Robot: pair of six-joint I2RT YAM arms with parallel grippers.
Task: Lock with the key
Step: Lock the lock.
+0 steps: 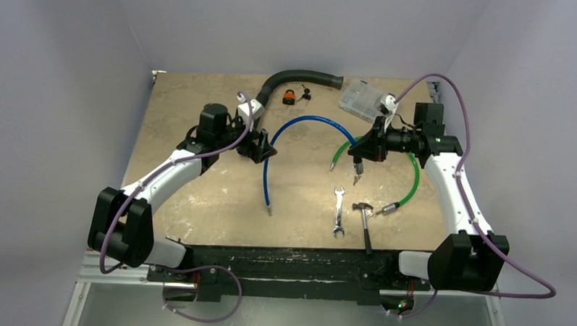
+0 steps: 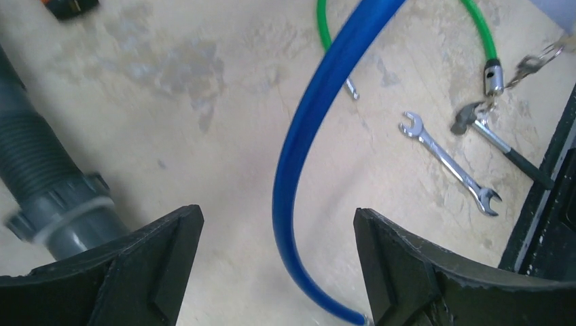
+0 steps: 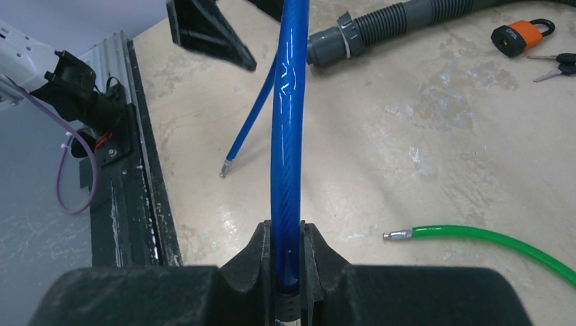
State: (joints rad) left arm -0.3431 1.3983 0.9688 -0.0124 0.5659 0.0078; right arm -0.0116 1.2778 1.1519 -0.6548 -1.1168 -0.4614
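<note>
The orange padlock [image 1: 290, 97] lies at the back of the table, and the keys [image 1: 304, 95] rest just to its right. The right wrist view shows the padlock [image 3: 519, 37] and the keys [image 3: 557, 64] side by side, untouched. My right gripper [image 3: 286, 231] is shut on one end of a blue cable [image 3: 289, 122], mid-table in the top view [image 1: 357, 164]. My left gripper [image 2: 277, 214] is open; the blue cable [image 2: 306, 136] passes between its fingers without being gripped. From above, the left gripper [image 1: 261, 146] sits in front of the padlock.
A grey corrugated hose [image 1: 303, 78] curves along the back, beside a clear plastic box [image 1: 364, 99]. A green cable [image 1: 414, 178], a wrench [image 1: 338, 212] and a hammer [image 1: 365, 222] lie toward the front right. The black base rail [image 3: 129, 176] borders the near edge.
</note>
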